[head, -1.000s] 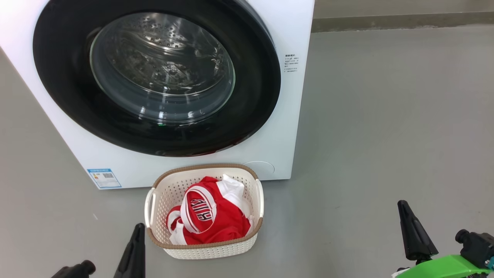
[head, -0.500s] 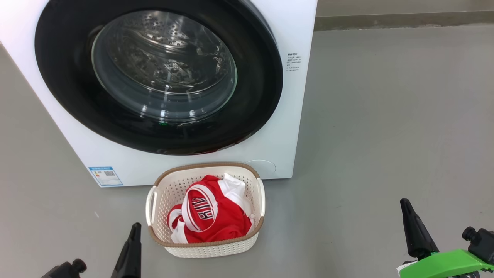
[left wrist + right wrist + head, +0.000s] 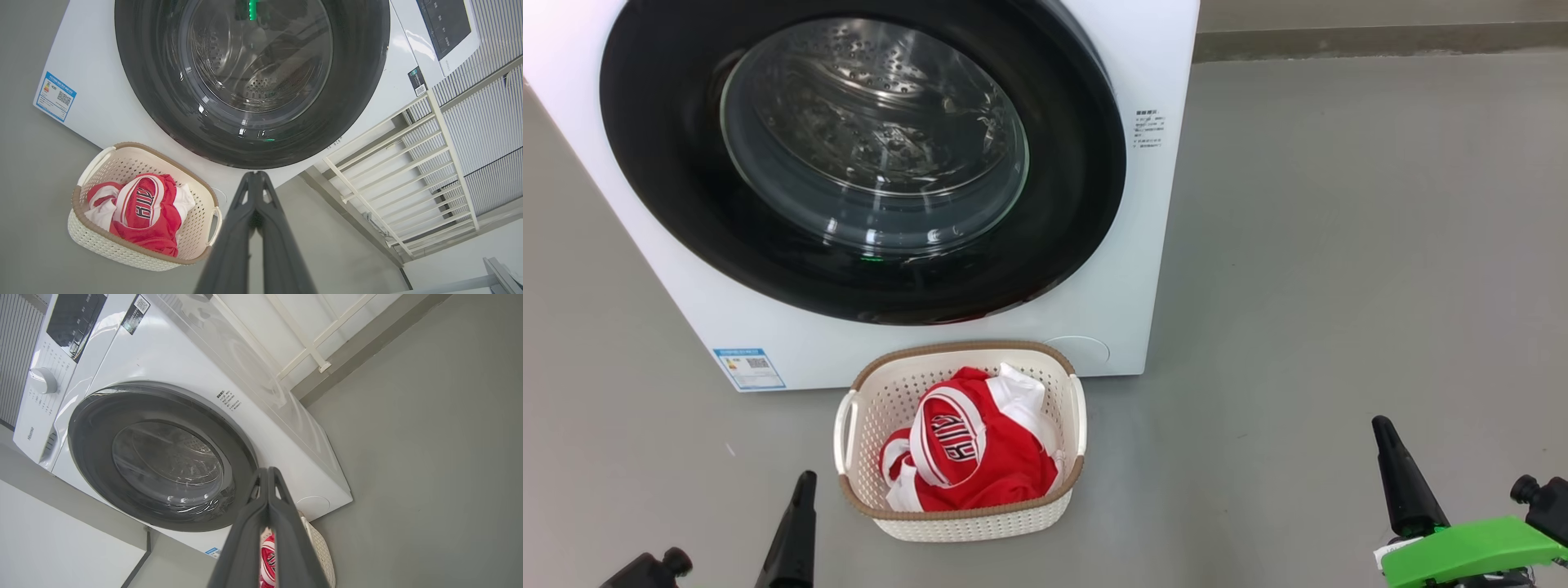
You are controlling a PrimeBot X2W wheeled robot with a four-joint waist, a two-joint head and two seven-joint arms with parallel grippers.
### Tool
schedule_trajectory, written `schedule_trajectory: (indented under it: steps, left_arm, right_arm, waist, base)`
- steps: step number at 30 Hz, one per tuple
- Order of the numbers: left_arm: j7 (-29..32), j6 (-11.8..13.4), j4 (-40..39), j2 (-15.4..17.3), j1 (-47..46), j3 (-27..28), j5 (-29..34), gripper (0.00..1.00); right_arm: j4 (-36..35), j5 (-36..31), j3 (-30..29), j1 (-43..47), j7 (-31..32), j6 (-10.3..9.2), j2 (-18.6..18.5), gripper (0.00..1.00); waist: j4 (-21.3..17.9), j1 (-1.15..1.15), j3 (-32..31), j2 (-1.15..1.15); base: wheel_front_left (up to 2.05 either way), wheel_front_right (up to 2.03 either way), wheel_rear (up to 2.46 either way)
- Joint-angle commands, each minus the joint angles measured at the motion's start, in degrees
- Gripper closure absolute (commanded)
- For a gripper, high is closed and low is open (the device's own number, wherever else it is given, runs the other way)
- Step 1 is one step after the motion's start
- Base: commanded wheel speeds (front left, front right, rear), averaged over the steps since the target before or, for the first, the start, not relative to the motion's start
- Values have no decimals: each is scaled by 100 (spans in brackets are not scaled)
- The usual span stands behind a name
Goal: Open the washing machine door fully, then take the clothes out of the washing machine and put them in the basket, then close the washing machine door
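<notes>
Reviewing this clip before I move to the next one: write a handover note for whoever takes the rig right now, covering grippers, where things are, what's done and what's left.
Left gripper: shut, empty, low to the left of the basket, apart from it.
Right gripper: shut, empty, above the floor further right.
Clothes: red-and-white bundle inside the basket, which stands just in front of the washing machine.
Washing machine door: looks closed, flush with the front; no red visible through the glass.
Done: apparently nothing yet.
Left: apparently all three steps.
</notes>
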Motion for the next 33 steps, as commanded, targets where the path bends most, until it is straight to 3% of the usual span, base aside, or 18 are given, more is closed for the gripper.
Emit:
schedule_trajectory:
  steps: [1,33]
  left_arm:
    - [25,-73,-102,74,-284,152,-148,100]
    - [550,-221,205,79,-510,435,-2178,100]
  right_arm:
    - [-120,162,23,-338,22,-12,-93,100]
    - [121,2260,-62,-638,552,-17,-125,100]
  waist:
    - [3,0,2,0]
    - [82,0,57,0]
  base:
    - [0,0,0]
    - [0,0,0]
